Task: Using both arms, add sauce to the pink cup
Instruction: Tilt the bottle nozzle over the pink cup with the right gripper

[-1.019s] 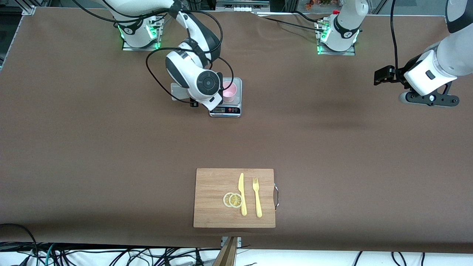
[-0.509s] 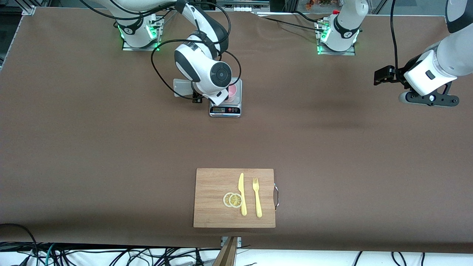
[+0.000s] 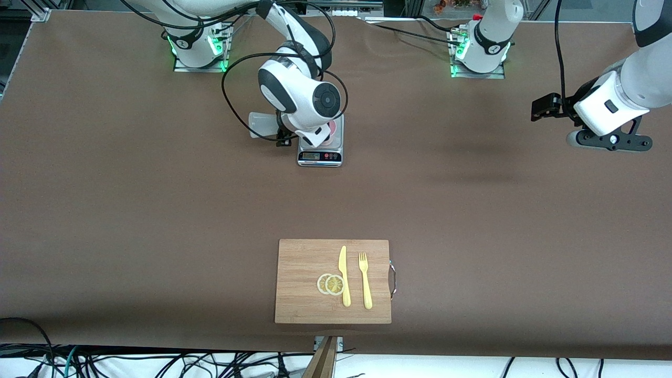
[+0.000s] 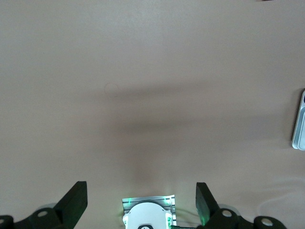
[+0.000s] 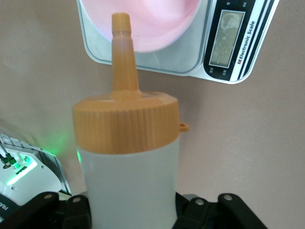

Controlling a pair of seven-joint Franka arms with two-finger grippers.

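My right gripper point(image 5: 131, 212) is shut on the sauce bottle point(image 5: 128, 167), a whitish squeeze bottle with an orange-yellow nozzle cap point(image 5: 125, 114). In the right wrist view the nozzle tip lies against the pink cup point(image 5: 152, 24), which stands on a kitchen scale point(image 5: 228, 43). In the front view the right arm's wrist point(image 3: 310, 105) covers part of the bottle and most of the pink cup point(image 3: 332, 129). My left gripper point(image 3: 546, 107) is open and empty. It waits in the air over the left arm's end of the table, and its fingers point(image 4: 76, 202) stand wide apart.
The scale point(image 3: 320, 155) sits toward the robots' bases. A wooden cutting board point(image 3: 304, 294) nearer the front camera bears a yellow knife point(image 3: 344, 275), a yellow fork point(image 3: 365, 281) and two lemon slices point(image 3: 331, 284). Black cables point(image 3: 231, 100) loop from the right arm.
The right arm has moved only a little with the bottle and is still at the scale. Its wrist now covers most of the pink cup. The left arm has not moved.
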